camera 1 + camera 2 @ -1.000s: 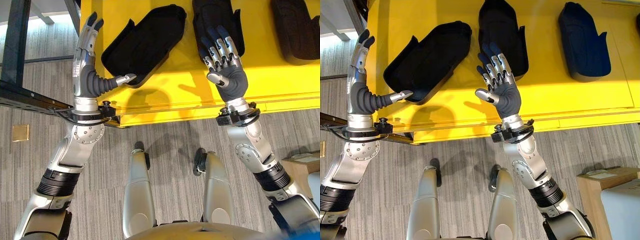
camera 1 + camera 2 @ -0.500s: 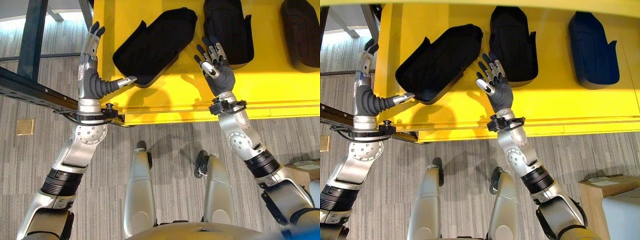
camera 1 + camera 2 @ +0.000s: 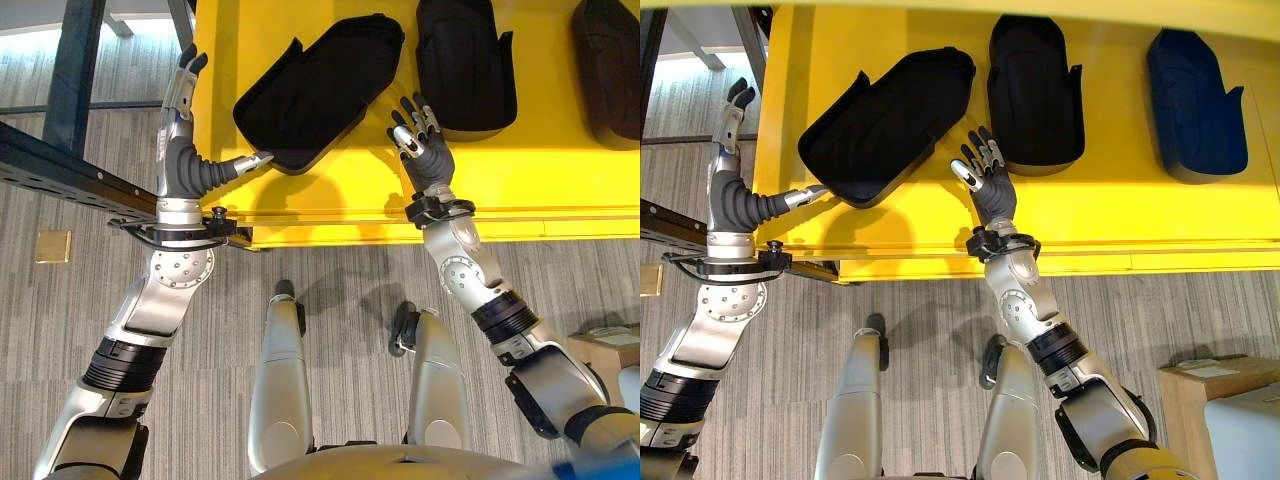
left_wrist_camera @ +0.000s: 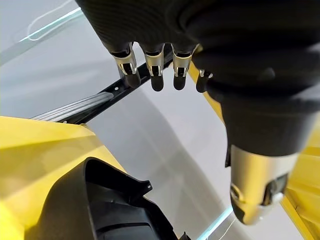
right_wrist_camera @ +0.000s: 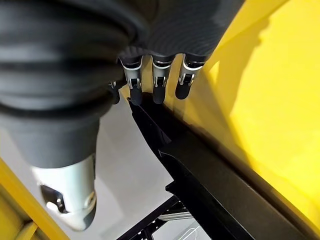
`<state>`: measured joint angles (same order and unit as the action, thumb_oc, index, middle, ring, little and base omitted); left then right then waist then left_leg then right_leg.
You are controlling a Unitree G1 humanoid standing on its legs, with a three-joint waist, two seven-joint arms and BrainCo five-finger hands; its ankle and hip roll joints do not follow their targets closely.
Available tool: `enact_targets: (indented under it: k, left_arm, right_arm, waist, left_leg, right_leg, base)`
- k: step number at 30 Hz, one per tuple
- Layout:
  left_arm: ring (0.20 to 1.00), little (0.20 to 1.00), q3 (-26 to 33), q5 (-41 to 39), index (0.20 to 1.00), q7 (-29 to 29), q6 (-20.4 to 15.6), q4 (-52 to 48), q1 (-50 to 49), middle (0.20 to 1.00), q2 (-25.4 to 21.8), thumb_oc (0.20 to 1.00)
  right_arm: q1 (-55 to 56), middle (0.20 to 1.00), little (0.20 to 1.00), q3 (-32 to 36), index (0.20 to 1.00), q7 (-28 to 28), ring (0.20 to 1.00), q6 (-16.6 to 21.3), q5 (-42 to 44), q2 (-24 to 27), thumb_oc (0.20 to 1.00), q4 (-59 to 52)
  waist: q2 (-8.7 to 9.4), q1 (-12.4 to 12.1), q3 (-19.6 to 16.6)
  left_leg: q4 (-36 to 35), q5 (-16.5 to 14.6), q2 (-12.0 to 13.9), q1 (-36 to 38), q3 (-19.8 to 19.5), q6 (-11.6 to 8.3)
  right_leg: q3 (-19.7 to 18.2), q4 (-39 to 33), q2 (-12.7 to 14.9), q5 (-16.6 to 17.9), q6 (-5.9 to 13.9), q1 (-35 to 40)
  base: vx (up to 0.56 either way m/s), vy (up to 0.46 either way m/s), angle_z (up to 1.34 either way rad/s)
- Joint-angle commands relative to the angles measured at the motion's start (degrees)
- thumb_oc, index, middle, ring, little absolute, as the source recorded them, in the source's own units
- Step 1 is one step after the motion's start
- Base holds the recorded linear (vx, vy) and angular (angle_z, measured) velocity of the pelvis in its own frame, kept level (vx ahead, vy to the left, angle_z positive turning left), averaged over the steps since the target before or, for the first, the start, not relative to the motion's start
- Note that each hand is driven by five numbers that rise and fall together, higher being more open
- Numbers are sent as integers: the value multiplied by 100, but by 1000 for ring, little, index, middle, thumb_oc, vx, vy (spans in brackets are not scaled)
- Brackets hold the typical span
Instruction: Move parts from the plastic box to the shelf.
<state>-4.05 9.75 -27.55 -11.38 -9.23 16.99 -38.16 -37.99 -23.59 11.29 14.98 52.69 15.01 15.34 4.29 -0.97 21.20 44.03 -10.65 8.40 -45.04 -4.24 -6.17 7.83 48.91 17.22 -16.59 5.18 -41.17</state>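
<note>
Three black moulded parts lie on the yellow shelf surface (image 3: 540, 170): a tilted one (image 3: 320, 85), an upright one (image 3: 465, 60) beside it, and a third (image 3: 610, 60) at the far right. My left hand (image 3: 185, 165) stands open at the shelf's left edge, fingers straight, its thumb tip right at the tilted part's near corner. My right hand (image 3: 425, 160) is open over the shelf between the tilted part and the upright one, holding nothing. The left wrist view shows the tilted part (image 4: 100, 210) past the straight fingers (image 4: 155, 70). A part's dark edge (image 5: 210, 170) shows in the right wrist view.
A dark metal frame rail (image 3: 70, 175) runs across at the left, just under my left forearm. A cardboard box (image 3: 610, 335) stands on the grey carpet at the lower right. A small brown square (image 3: 52, 246) lies on the floor at the left.
My right hand has reached farther over the shelf, in between the tilted and upright parts. The left hand has kept its place by the tilted part. The camera view has shifted slightly.
</note>
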Motion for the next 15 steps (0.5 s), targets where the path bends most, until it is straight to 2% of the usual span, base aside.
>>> enact_targets:
  k: [1,14,15]
  left_arm:
    - [1000,1000,-1,-52,1000,-141,-158,-420,163,1000,78,1000]
    - [1000,1000,-148,-286,1000,-110,-271,-509,221,1000,-39,1000]
    - [1000,1000,-200,-402,1000,-115,-313,-512,236,1000,-61,1000]
  right_arm:
    - [-492,1000,1000,119,1000,27,1000,164,82,-182,1000,-37]
    - [-1374,1000,1000,170,1000,324,1000,123,176,-326,1000,960]
    - [-1678,1000,1000,214,1000,450,1000,113,216,-325,1000,1345]
  waist:
    - [-6,-98,-74]
    - [-21,-255,-33]
    - [-14,-308,-40]
  left_leg:
    - [-46,-192,18,86,225,345]
    - [-18,-220,-30,113,198,364]
    - [-17,-220,-56,105,186,366]
  right_leg:
    - [-106,-507,-51,318,-11,372]
    - [-87,-496,-24,313,-2,416]
    - [-73,-502,-14,310,7,445]
  base:
    - [0,0,0]
    - [0,0,0]
    - [0,0,0]
